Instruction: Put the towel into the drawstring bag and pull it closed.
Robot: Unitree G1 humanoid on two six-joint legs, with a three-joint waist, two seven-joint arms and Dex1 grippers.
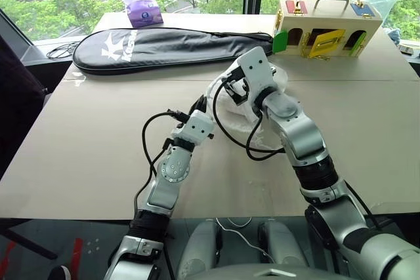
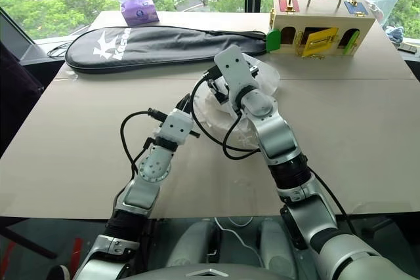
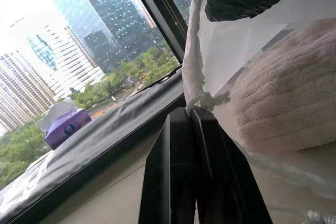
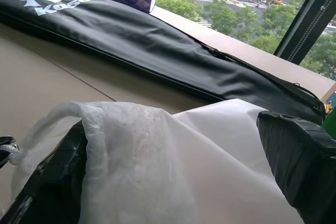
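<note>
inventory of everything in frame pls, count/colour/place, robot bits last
table: 1, beige, under everything.
drawstring bag: 1, translucent white, mid-table between the grippers.
towel: 1, pale pink ribbed terry, showing through the bag's fabric.
racket case: 1, black with white logo, far side of the table, left.
tissue pack: 1, purple, beyond the case by the window.
wooden box: 1, pale wood with coloured doors and a handle, far right.
left gripper: 1, black fingers, shut on the bag's cord.
right gripper: 1, black fingers, spread wide with the bag's fabric stretched over them.
</note>
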